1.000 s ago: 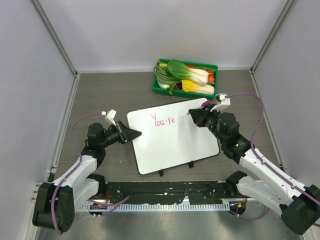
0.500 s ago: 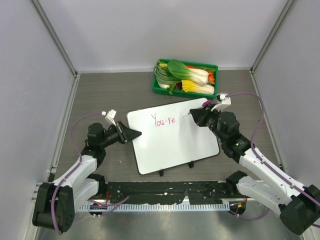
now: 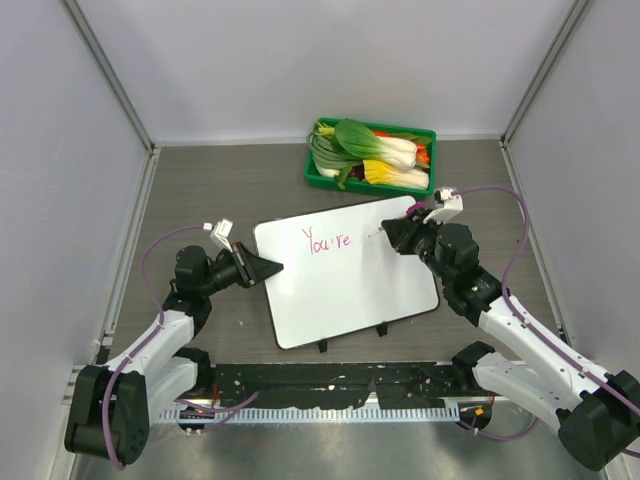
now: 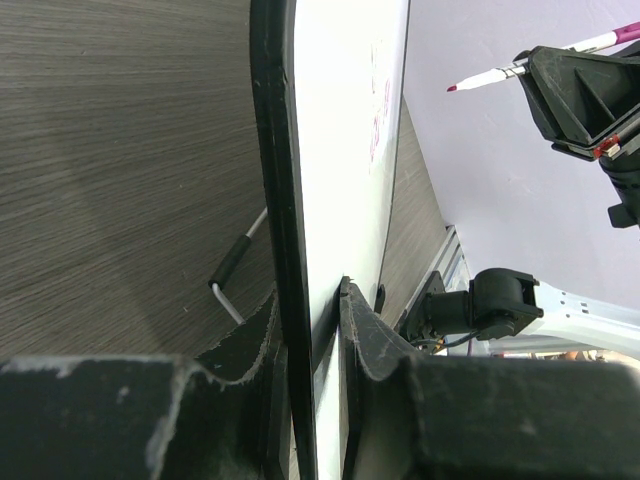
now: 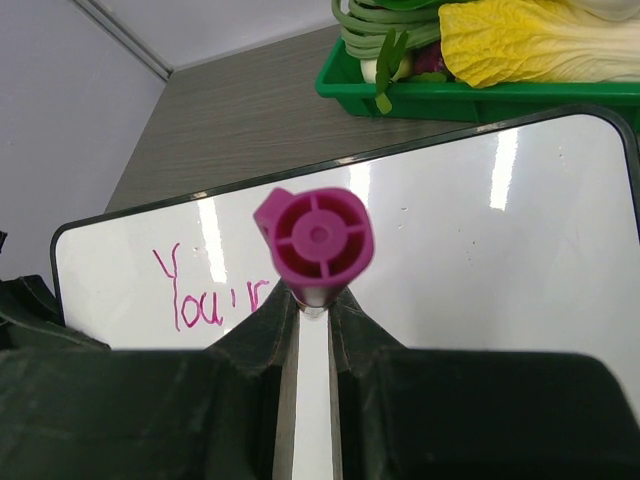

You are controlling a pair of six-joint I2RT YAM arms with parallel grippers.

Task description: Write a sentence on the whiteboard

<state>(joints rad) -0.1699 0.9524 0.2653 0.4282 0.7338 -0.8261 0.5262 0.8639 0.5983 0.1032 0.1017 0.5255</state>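
Mia: Where is the big flat whiteboard (image 3: pixel 350 285) with the thin black rim standing?

Ben: It is standing propped up at a slant on the grey wood-look table (image 3: pixel 220 190), in the middle, between the two arms.

Mia: What is the black left claw (image 3: pixel 272 267) doing?

Ben: It is pinching the left edge of the whiteboard. The rim is sitting right between its two fingers.

Mia: And the black right claw (image 3: pixel 386 234)?

Ben: It is squeezing tight on a thin white marker (image 5: pixel 318 238) with a pink back end. The marker is pointing down at the top right part of the whiteboard.

Mia: Is the tip touching?

Ben: In the left wrist view the tip is hanging a little off the white face, not touching it.

Mia: What is the pink handwritten sentence (image 3: pixel 328 240) saying?

Ben: It is showing just "You're", small, in the top left part of the whiteboard. The marker tip is hanging just to the right of that word.

Mia: What is sitting behind?

Ben: A green plastic tray (image 3: pixel 330 184) is sitting on the table just past the far edge of the whiteboard. Leafy green and white vegetables (image 3: pixel 378 148) are lying in it.
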